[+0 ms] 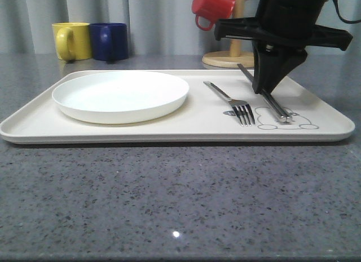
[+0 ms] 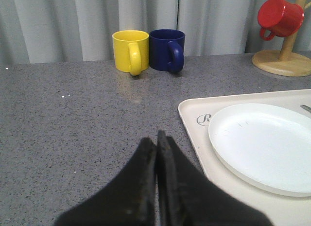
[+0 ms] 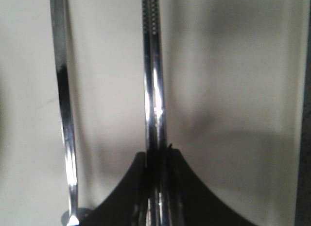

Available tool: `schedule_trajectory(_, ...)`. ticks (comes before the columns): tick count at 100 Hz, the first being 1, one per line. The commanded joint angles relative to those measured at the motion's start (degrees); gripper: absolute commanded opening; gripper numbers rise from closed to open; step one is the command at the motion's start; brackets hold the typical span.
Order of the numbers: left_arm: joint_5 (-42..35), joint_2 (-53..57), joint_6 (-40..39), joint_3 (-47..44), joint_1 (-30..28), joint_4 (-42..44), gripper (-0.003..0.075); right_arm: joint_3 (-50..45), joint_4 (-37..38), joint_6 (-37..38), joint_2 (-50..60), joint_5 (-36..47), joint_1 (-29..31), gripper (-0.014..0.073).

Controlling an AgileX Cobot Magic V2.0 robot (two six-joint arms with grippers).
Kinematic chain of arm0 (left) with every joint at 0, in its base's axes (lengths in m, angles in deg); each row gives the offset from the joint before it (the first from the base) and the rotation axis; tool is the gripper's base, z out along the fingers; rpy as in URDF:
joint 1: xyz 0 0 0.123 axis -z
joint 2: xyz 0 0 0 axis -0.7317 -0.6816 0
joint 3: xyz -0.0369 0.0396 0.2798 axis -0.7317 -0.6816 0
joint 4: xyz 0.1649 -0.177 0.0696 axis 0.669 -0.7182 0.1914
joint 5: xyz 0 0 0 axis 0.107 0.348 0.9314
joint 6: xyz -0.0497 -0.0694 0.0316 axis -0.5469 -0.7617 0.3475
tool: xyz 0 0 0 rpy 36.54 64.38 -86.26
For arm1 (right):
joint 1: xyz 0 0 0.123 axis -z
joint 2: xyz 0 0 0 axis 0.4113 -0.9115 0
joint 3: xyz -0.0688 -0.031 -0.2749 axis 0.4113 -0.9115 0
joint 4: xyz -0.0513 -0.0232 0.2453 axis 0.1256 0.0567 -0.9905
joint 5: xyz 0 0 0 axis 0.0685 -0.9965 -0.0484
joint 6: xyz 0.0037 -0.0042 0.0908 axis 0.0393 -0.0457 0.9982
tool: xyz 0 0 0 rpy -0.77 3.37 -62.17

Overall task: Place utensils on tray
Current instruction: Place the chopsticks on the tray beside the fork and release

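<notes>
The grey speckled desk [image 1: 169, 200] carries the cream tray [image 1: 186, 124], which lies flat and spans most of the desk's width, its raised rim running all round. On the tray's left half sits the round white plate [image 1: 120, 95], upright and bare; the left wrist view shows the plate [image 2: 265, 146] just inside the tray's corner, beside a grey script letter printed on the tray [image 2: 194, 114]. Above the tray's right part hangs the right hand [image 1: 265, 92], its black fingers pointing down and pressed together on a pair of metal chopsticks; in the right wrist view the right hand [image 3: 158, 160] grips the chopsticks [image 3: 153, 90] along their length, the two lying side by side between the fingers. The chopsticks' far tips rest on the tray over the grey drawing [image 1: 302, 120]. The left hand [image 2: 157, 143] hovers over bare desk just beside the tray's left edge, its two fingers closed against each other with nothing between them. At the back of the desk stand a yellow mug [image 1: 72, 40] and a blue mug [image 1: 110, 41], touching, and a red mug [image 1: 212, 7] hangs on a wooden mug stand [image 1: 228, 59]. The fork [image 1: 231, 102] lies on the tray between plate and chopsticks, tines toward the front; its handle [image 3: 63, 109] shows near the chopsticks, apart from them.
</notes>
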Motion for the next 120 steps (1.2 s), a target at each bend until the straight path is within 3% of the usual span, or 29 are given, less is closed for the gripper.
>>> schedule_trajectory(1, -4.9, -0.2, 0.0, 1.6, -0.1, -0.2, -0.0019, 1.6, 0.1, 0.3, 1.8, 2.4, 0.0, -0.0015)
schedule_trajectory(28, -4.9, -0.2, 0.0, 1.6, -0.1, -0.2, -0.0019, 1.6, -0.2, 0.3, 1.2, 2.1, 0.0, 0.0007)
schedule_trajectory(52, -4.9, -0.2, 0.0, 1.6, -0.1, -0.2, -0.0019, 1.6, -0.2, 0.3, 1.2, 1.7, 0.0, 0.0283)
schedule_trajectory(64, -4.9, -0.2, 0.0, 1.6, -0.1, -0.2, -0.0019, 1.6, -0.2, 0.3, 1.6, 1.7, 0.0, 0.0363)
schedule_trajectory(96, -4.9, -0.2, 0.0, 1.6, -0.1, -0.2, -0.0019, 1.8, 3.7, -0.6, 6.9, 1.5, 0.8, 0.0365)
schedule_trajectory(120, -4.9, -0.2, 0.0, 1.6, -0.1, -0.2, -0.0019, 1.8, 4.2, -9.0, 11.2, -4.2, 10.1, 0.0365)
